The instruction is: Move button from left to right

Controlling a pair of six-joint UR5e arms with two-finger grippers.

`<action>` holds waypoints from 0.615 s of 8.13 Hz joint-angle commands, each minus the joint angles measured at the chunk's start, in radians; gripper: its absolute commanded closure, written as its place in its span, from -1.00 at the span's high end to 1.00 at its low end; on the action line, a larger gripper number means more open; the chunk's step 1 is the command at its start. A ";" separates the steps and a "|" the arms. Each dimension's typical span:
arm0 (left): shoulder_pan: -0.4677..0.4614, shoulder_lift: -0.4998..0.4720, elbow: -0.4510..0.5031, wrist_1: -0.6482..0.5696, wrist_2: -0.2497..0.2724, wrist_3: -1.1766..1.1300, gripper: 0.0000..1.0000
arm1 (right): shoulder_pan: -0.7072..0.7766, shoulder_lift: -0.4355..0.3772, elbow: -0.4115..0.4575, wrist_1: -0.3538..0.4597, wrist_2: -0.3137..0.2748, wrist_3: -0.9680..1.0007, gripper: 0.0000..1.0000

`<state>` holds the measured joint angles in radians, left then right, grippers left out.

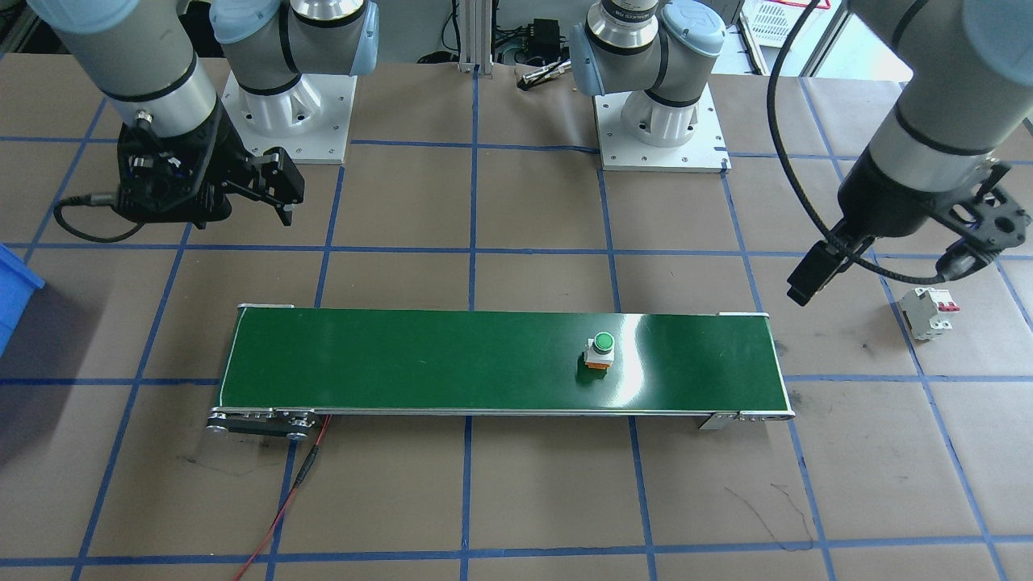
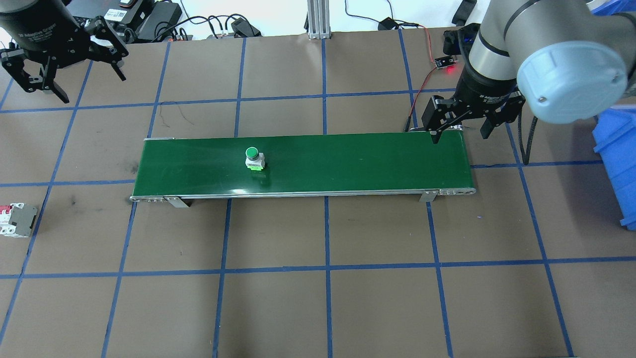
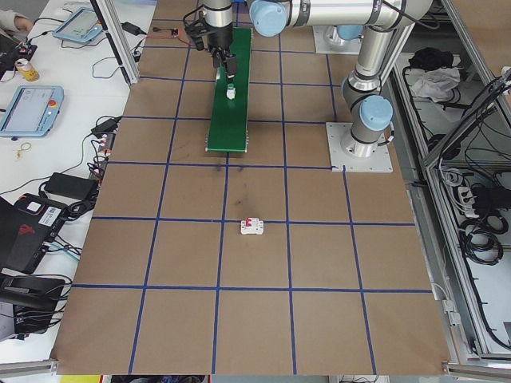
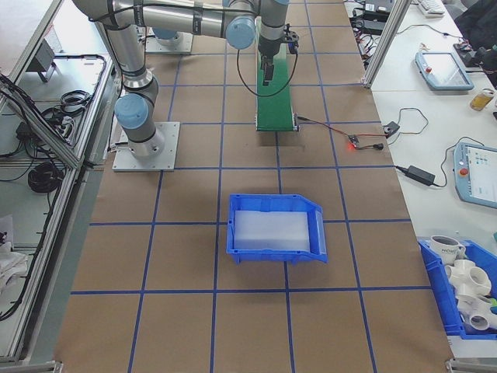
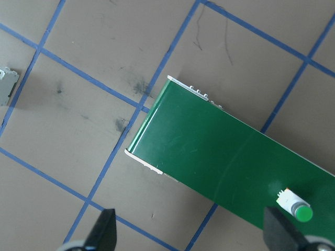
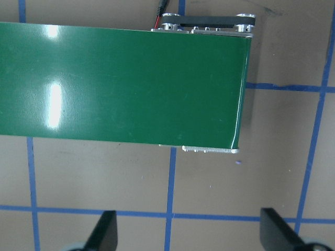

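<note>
A green conveyor belt (image 2: 348,161) lies across the taped brown table (image 2: 318,298). A circuit breaker (image 2: 17,220) and blue bin (image 4: 276,228) rest apart from it.

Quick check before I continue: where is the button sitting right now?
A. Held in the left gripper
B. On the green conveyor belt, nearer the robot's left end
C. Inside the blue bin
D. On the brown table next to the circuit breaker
B. The button stands on the green conveyor belt, in its left half, with both grippers empty and away from it.

Circuit breaker (image 5: 6,86) edge-cropped, left wrist view
</note>
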<state>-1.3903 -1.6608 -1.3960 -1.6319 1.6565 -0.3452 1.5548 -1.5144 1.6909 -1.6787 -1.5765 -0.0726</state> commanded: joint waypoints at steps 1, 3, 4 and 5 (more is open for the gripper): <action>-0.163 0.015 0.048 -0.049 0.008 0.022 1.00 | -0.004 0.090 0.068 -0.171 0.018 -0.001 0.89; -0.208 0.010 0.046 -0.001 -0.003 0.029 1.00 | -0.004 0.166 0.081 -0.260 0.039 0.001 0.88; -0.217 0.025 0.046 0.009 -0.007 0.034 1.00 | -0.004 0.177 0.082 -0.262 0.042 0.001 0.88; -0.231 0.039 0.046 0.007 -0.004 0.038 1.00 | -0.005 0.192 0.081 -0.272 0.042 0.001 0.88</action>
<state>-1.5943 -1.6424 -1.3504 -1.6362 1.6537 -0.3158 1.5508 -1.3542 1.7701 -1.9241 -1.5406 -0.0722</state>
